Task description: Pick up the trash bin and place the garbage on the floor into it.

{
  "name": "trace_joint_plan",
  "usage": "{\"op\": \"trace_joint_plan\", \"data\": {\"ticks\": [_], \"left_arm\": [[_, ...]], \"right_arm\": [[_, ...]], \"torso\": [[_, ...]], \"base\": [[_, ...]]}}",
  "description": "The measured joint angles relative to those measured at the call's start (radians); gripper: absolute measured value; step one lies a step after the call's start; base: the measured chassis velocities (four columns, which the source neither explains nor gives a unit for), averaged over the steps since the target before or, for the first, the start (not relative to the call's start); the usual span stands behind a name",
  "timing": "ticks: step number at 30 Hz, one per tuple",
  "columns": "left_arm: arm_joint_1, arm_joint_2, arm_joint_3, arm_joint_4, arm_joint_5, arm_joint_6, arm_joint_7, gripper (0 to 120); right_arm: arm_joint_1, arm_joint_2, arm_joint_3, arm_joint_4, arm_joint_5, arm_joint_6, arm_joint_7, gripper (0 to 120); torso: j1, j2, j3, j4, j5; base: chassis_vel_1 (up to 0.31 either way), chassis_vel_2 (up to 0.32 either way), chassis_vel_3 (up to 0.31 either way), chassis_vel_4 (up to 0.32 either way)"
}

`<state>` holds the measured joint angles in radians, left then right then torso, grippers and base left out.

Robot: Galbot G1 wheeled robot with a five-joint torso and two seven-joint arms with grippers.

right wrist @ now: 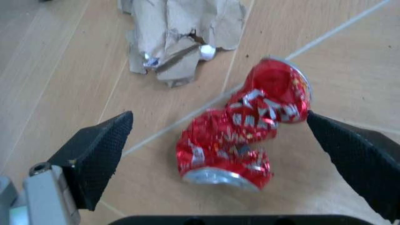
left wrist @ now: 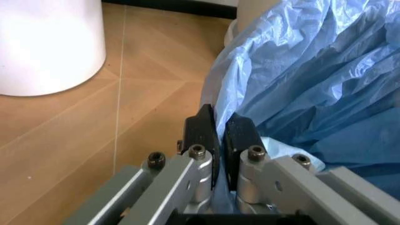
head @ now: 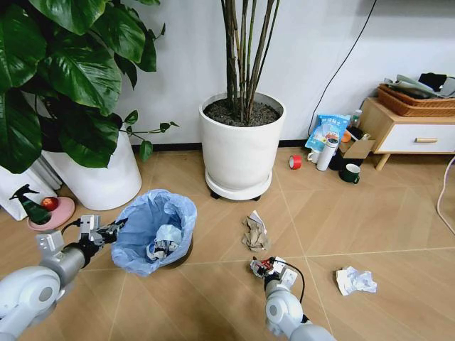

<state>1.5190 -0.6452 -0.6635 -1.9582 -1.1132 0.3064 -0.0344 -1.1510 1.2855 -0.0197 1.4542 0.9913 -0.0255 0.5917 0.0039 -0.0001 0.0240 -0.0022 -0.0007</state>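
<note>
1. Closest in, the right pincer (right wrist: pixel 218 159) hangs low over the floor with its 2 black ribbed pads (right wrist: pixel 100 154) spread wide, the crushed red aluminium can (right wrist: pixel 247 129) lying on the tiles in the gap between them, touched by neither pad.
2. In the head view this right pincer (head: pixel 264 268) sits at the bottom centre, right over the red can (head: pixel 260 266).
3. Just beyond the can lies the crumpled brown paper (right wrist: pixel 181 35), flat on the tan herringbone wood-look floor (right wrist: pixel 56 84); in the head view the brown paper (head: pixel 254 231) sits between the can and the large white cylindrical plant pot (head: pixel 242 153).
4. The left pincer (left wrist: pixel 218 133) has its 2 black fingers (left wrist: pixel 201 129) pressed nearly together, pinching a fold of the crinkly light-blue plastic bag at the rim of the small round black trash bin (left wrist: pixel 312 84).
5. In the head view the left pincer (head: pixel 110 231) reaches in from the left to the near-left rim of the bin (head: pixel 155 231), which stands on the floor (head: pixel 213 298) with crumpled pieces already inside it.
6. A crumpled white tissue (head: pixel 354 280) lies on the floor well to the right of the can.
7. Farther back, by the wall, a red roll of tape (head: pixel 295 162) and a dark green mug (head: pixel 350 172) stand near a low wooden cabinet (head: pixel 405 131).
</note>
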Motion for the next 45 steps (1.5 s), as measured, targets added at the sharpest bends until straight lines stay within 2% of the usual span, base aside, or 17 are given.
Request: {"op": "trace_joint_plan", "data": {"ticks": [6, 8, 11, 12, 15, 16, 18, 20, 25, 26, 31, 34, 37, 40, 41, 43, 45], "left_arm": [[0.005, 0.003, -0.008, -0.002, -0.003, 0.0, 0.0, 0], [0.003, 0.004, -0.008, -0.002, -0.004, 0.0, 0.0, 0], [-0.001, 0.006, -0.008, -0.002, -0.009, 0.0, 0.0, 0], [-0.001, 0.006, -0.008, -0.002, -0.009, 0.0, 0.0, 0], [-0.003, 0.007, -0.007, 0.0, -0.01, 0.0, 0.0, 0], [-0.003, 0.007, -0.007, 0.0, -0.01, 0.0, 0.0, 0], [-0.005, 0.006, -0.003, 0.002, -0.011, 0.0, -0.001, 0], [-0.006, 0.006, -0.002, 0.002, -0.011, 0.0, -0.001, 0], [-0.008, 0.005, -0.001, 0.007, -0.011, 0.0, -0.001, 0], [-0.008, 0.005, -0.001, 0.007, -0.011, 0.0, -0.001, 0], [-0.011, 0.005, -0.001, 0.01, -0.012, -0.001, 0.0, 0], [-0.013, 0.005, -0.001, 0.013, -0.012, -0.001, 0.0, 0], [-0.016, 0.006, 0.0, 0.015, -0.013, -0.001, 0.001, 0], [-0.023, 0.015, 0.003, 0.014, -0.022, -0.001, 0.001, 0], [-0.023, 0.015, 0.003, 0.014, -0.022, -0.001, 0.001, 0], [-0.03, 0.028, 0.009, 0.014, -0.027, -0.001, 0.001, 0], [-0.032, 0.032, 0.011, 0.014, -0.028, -0.001, 0.001, 0]], "right_arm": [[0.052, 0.0, -0.022, -0.044, 0.05, -0.013, -0.004, 100], [0.058, 0.003, -0.025, -0.054, 0.056, -0.018, -0.002, 97], [0.069, 0.005, -0.028, -0.076, 0.078, -0.03, 0.003, 84], [0.069, 0.005, -0.028, -0.076, 0.078, -0.03, 0.003, 84], [0.074, 0.006, -0.027, -0.088, 0.087, -0.035, 0.003, 69], [0.074, 0.006, -0.027, -0.088, 0.087, -0.035, 0.003, 69], [0.081, 0.008, -0.027, -0.105, 0.091, -0.037, 0.0, 56], [0.084, 0.009, -0.027, -0.11, 0.094, -0.04, 0.0, 55], [0.107, 0.018, -0.033, -0.155, 0.1, -0.045, -0.012, 32], [0.107, 0.018, -0.033, -0.155, 0.1, -0.045, -0.012, 32], [0.119, 0.022, -0.038, -0.171, 0.096, -0.045, -0.018, 13], [0.116, 0.016, -0.04, -0.158, 0.094, -0.048, -0.015, 8], [0.103, -0.001, -0.04, -0.116, 0.089, -0.056, -0.004, 6], [0.075, -0.076, -0.036, -0.003, 0.065, -0.062, 0.0, 0], [0.075, -0.076, -0.036, -0.003, 0.065, -0.062, 0.0, 0], [0.05, -0.183, -0.017, 0.109, 0.066, -0.07, 0.004, 0], [0.041, -0.213, -0.007, 0.145, 0.067, -0.073, 0.005, 0]], "torso": [[0.0, 0.0, 0.0, 0.0, 0.0], [0.0, 0.0, 0.0, 0.0, 0.0], [0.0, 0.0, 0.0, -0.0001, 0.0], [0.0, 0.0, 0.0, -0.0001, 0.0], [0.0, 0.0, 0.0, -0.0001, 0.0], [0.0, 0.0, 0.0, -0.0001, 0.0], [0.0, 0.0, 0.0, -0.0001, -0.0001], [0.0, 0.0, 0.0, -0.0001, -0.0001], [0.0, 0.0, 0.0, 0.0, 0.0], [0.0, 0.0, 0.0, 0.0, 0.0], [0.0, 0.0, 0.0, 0.0002, 0.0], [0.0, 0.0, 0.0, 0.0002, 0.0001], [0.0, 0.0, 0.0, -0.0002, 0.0], [0.0, 0.0, 0.0, -0.0001, 0.0006], [0.0, 0.0, 0.0, -0.0001, 0.0006], [0.0, 0.0, 0.0, -0.0002, 0.0], [0.0, 0.0, 0.0, -0.0004, -0.0003]], "base": [[0.0, 0.0, 0.0, 0.0], [0.0, 0.0, 0.0, 0.0], [0.0, 0.0, 0.0, 0.0], [0.0, 0.0, 0.0, 0.0], [0.0, 0.0, 0.0, 0.0], [0.0, 0.0, 0.0, 0.0], [0.0, 0.0, 0.0, 0.0], [0.0, 0.0, 0.0, 0.0], [0.0, 0.0, 0.0, 0.0], [0.0, 0.0, 0.0, 0.0], [0.0, 0.0, 0.0, 0.0], [0.0, 0.0, 0.0, 0.0], [0.0, 0.0, 0.0, 0.0], [0.0, 0.0, 0.0, 0.0], [0.0, 0.0, 0.0, 0.0], [0.0, 0.0, 0.0, 0.0], [0.0, 0.0, 0.0, 0.0]]}}
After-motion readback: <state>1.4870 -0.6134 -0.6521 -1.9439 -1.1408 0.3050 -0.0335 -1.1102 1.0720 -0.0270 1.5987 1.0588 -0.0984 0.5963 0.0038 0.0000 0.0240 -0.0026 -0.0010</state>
